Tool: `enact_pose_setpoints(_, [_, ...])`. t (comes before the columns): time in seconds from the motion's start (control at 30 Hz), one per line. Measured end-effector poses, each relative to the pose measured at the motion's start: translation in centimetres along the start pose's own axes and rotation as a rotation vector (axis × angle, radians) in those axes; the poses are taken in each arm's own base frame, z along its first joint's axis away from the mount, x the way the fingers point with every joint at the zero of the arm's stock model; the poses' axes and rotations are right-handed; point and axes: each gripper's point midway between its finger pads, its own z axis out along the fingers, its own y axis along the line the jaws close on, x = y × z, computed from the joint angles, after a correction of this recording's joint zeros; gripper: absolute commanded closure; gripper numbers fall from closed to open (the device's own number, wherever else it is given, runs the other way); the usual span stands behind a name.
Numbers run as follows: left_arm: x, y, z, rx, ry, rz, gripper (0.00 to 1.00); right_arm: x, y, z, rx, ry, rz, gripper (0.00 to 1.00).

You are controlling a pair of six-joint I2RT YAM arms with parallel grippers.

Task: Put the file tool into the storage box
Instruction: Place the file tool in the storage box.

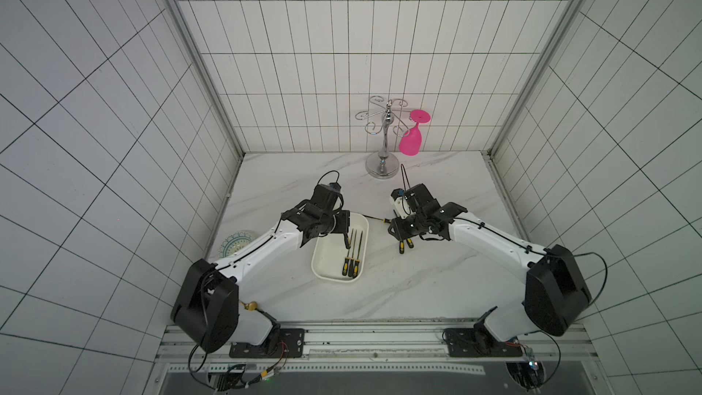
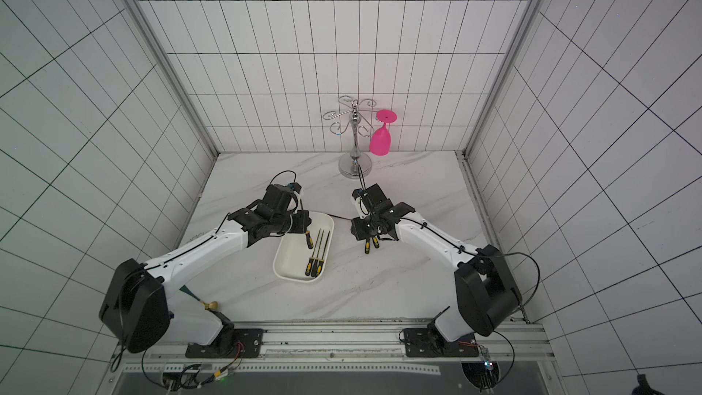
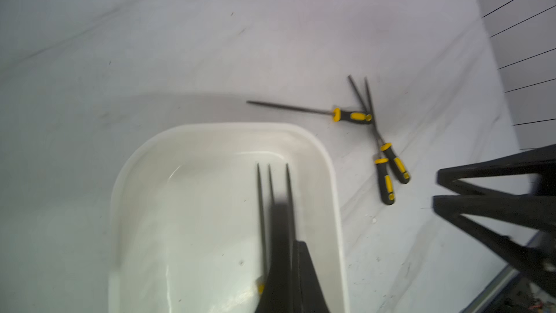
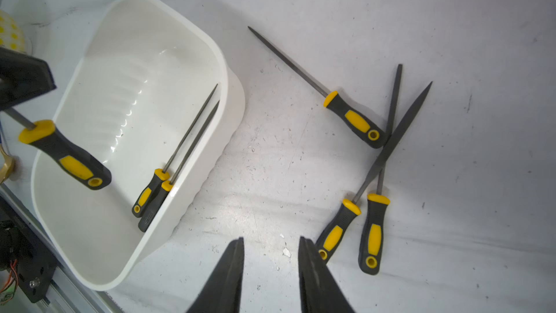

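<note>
While gripped: black-and-yellow-handled file (image 4: pixel 64 158).

Both top views are looking steeply down from high above the worktop's (image 1: pixel 296 298) front edge toward the tiled back wall, far enough to frame both arms. The left wrist camera is sitting close over the storage box (image 3: pixel 337 194), facing across the worktop. The right wrist camera is looking down nearby, sharing that storage box (image 4: pixel 234 97) and the loose files (image 4: pixel 355 121) beside it.

The white box (image 4: pixel 132 146) holds two files (image 4: pixel 177 158); a third file (image 4: pixel 64 155) hangs above it. Three files (image 4: pixel 355 121) lie on the table (image 4: pixel 451 25).
</note>
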Motion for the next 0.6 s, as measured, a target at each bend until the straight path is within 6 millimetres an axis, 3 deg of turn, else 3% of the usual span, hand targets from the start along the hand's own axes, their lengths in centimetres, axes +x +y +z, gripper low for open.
enact_pose_setpoints(0.1, [2.9, 2.0, 1.9, -0.099, 0.117, 0.010, 1.00, 0.4, -0.4, 0.3, 0.019, 0.018, 0.009, 0.65])
enact_pose_setpoints(0.27, [5.6, 2.9, 3.4, -0.171, 0.229, 0.043, 1.00, 0.2, -1.2, 0.2, 0.058, 0.016, 0.016, 0.64])
enact_pose_setpoints(0.3, [5.6, 2.8, 3.5, -0.176, 0.235, 0.047, 0.96, 0.2, -1.3, 0.2, 0.067, 0.015, 0.017, 0.63])
enact_pose_setpoints(0.43, [5.2, 2.6, 3.9, -0.179, 0.243, 0.060, 0.61, -1.1, -2.2, 0.7, 0.104, 0.016, 0.028, 0.49])
enact_pose_setpoints(0.6, [4.7, 2.4, 4.0, -0.181, 0.232, 0.050, 0.54, -2.5, -3.5, 2.4, 0.161, 0.042, 0.022, 0.46])
